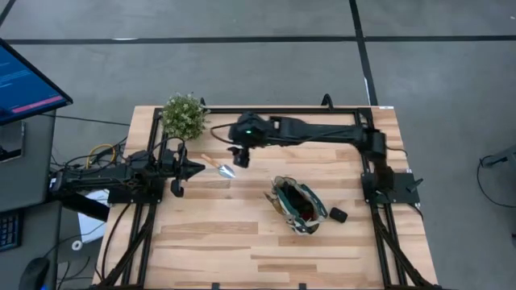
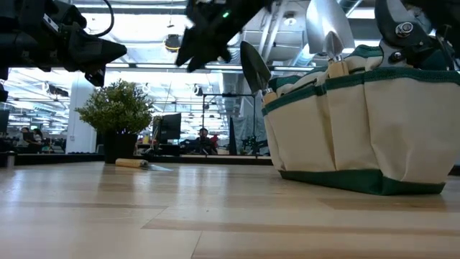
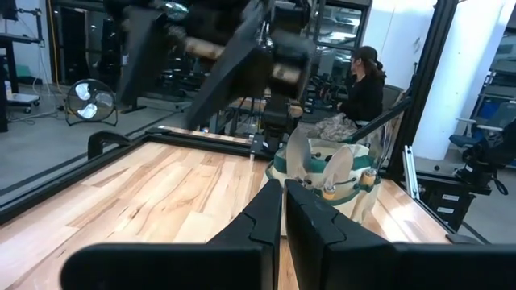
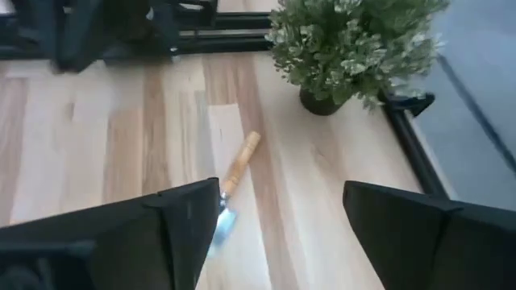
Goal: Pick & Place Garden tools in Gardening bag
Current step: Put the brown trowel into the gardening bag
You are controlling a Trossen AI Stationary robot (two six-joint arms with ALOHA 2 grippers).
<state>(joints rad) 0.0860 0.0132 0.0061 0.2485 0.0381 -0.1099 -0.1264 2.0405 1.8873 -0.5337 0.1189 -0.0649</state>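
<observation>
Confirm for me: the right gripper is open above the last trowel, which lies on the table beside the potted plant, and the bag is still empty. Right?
Not quite. The bag is not empty: the low view shows tool heads sticking out of it. The rest holds: the right gripper hangs open over the trowel, which lies on the table near the potted plant.
</observation>
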